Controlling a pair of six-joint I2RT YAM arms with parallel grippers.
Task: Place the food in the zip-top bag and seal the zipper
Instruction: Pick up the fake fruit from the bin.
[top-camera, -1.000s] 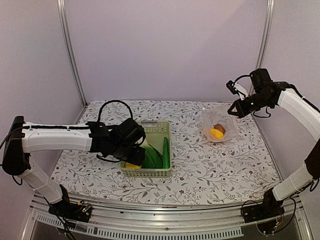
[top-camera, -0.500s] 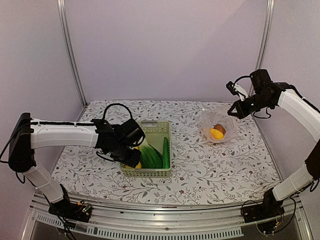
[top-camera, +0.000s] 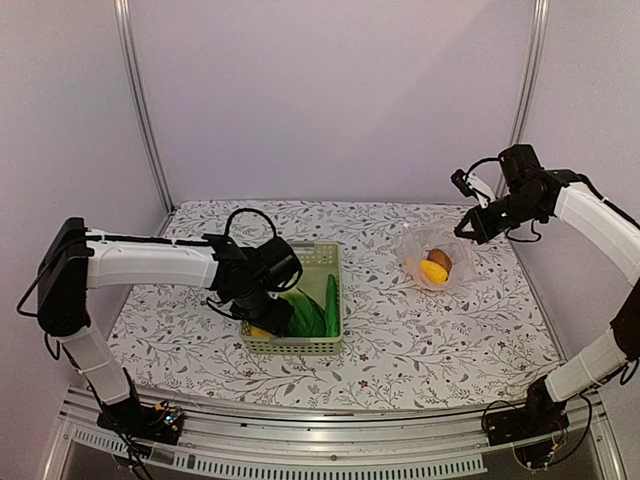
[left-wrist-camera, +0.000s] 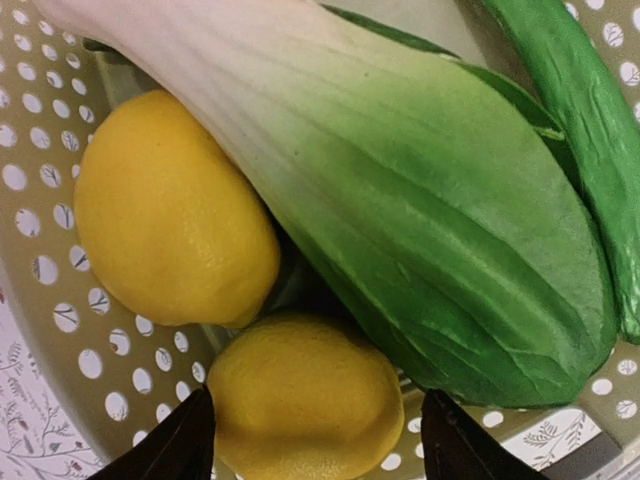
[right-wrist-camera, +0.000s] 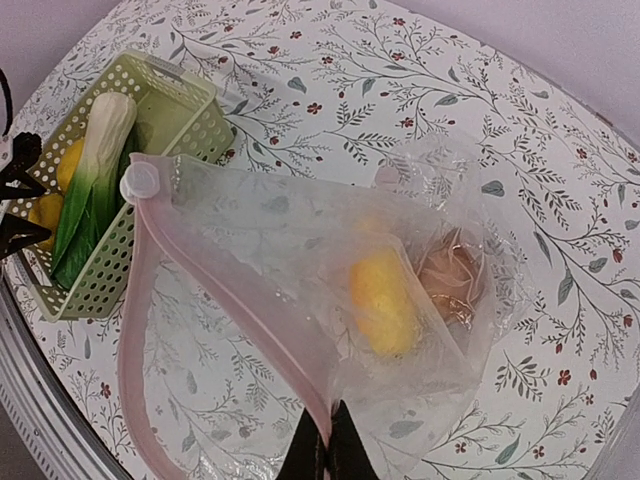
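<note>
Left wrist view: left hand (left-wrist-camera: 320, 445), fingers spread wide, straddles a lemon (left-wrist-camera: 305, 395) in the basket (left-wrist-camera: 40, 230). The right hand (right-wrist-camera: 322, 452) pinches the bag (right-wrist-camera: 280, 240) by its edge.

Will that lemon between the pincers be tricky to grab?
Probably a bit slippery: the lemon is rounded and smooth-skinned, so the open left gripper could squeeze it sideways. It likely won't roll far, being wedged among the basket wall, a second lemon and the bok choy. It looks firm, not squashy.
</note>
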